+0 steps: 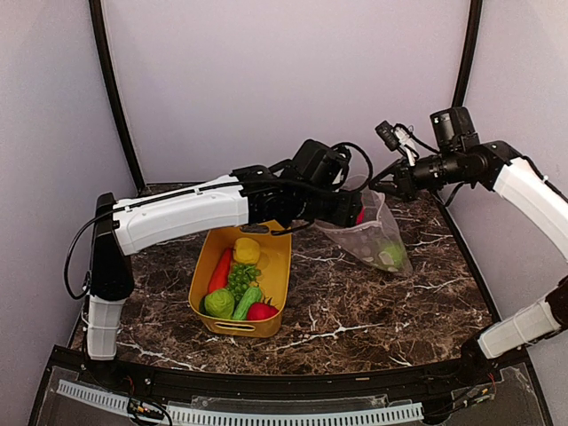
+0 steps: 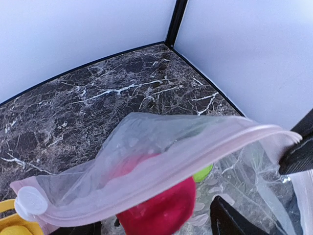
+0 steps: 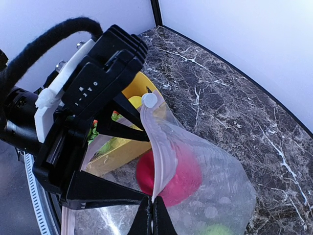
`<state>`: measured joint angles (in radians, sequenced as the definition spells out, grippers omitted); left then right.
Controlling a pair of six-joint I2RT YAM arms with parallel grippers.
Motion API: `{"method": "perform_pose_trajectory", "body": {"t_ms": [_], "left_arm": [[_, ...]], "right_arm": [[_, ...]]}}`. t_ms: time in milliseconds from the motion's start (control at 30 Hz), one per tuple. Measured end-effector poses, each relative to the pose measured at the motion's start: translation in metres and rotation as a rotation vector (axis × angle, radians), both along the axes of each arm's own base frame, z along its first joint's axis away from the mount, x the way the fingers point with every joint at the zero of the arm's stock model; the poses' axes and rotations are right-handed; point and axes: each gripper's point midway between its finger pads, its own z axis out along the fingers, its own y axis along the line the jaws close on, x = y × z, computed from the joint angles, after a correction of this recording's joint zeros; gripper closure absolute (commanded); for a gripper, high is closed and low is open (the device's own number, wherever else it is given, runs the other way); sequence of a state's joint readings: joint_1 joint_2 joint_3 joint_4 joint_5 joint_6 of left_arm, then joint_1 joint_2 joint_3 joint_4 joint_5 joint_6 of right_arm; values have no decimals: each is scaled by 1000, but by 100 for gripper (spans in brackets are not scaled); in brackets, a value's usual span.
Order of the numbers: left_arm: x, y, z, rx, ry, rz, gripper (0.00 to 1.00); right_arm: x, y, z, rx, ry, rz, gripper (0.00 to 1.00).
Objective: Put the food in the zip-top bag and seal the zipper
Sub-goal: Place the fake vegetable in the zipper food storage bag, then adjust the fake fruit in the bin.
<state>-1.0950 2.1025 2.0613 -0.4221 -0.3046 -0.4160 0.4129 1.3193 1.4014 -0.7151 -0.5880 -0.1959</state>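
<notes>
The clear zip-top bag (image 1: pixel 377 238) hangs over the marble with its mouth held up. My right gripper (image 3: pixel 152 215) is shut on the pinkish zipper (image 3: pixel 164 156) at the mouth's upper edge. My left gripper (image 2: pixel 156 219) reaches into the mouth, open, with a red round fruit (image 2: pixel 166 208) between its fingers; a gap shows between the fruit and the right finger (image 2: pixel 230 220). A green piece of food (image 3: pixel 215 230) lies at the bag's bottom. In the top view the left gripper (image 1: pixel 352 213) meets the bag just below the right gripper (image 1: pixel 382 182).
A yellow tub (image 1: pixel 275 284) stands left of the bag, holding a lemon (image 1: pixel 247 250), carrot (image 1: pixel 220 271), grapes (image 1: pixel 241 277), cucumber (image 1: pixel 248 302), a green fruit (image 1: pixel 218 303) and a red fruit (image 1: pixel 261 311). The zipper's white slider (image 2: pixel 30 200) sits at the strip's end. Walls close the back corner.
</notes>
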Motion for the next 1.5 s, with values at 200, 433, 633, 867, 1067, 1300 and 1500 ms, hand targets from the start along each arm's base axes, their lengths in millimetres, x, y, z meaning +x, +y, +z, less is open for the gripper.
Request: {"method": "perform_pose_trajectory", "body": {"t_ms": [200,433,633,867,1067,1300,1500], "left_arm": [[3,-1,15,-10,-33,0,15],[-2,-7,35,-41,-62,-50,18],[-30,4,48,-51,-77,-141,19],[-66,83,84,-58,-134,-112,20],[-75,143,61,32,-128,-20,21],[-90,176,-45,253,42,4,24],[-96,192,-83,298,157,13,25]], "right_arm": [[4,3,3,9,33,-13,100],[11,2,1,2,46,-38,100],[29,-8,0,-43,21,-111,100],[84,-52,33,-100,-114,-289,100],[98,-66,49,-105,-180,-343,100],[78,-56,13,-73,-121,-274,100],[60,-39,-20,-45,-39,-180,100]]}}
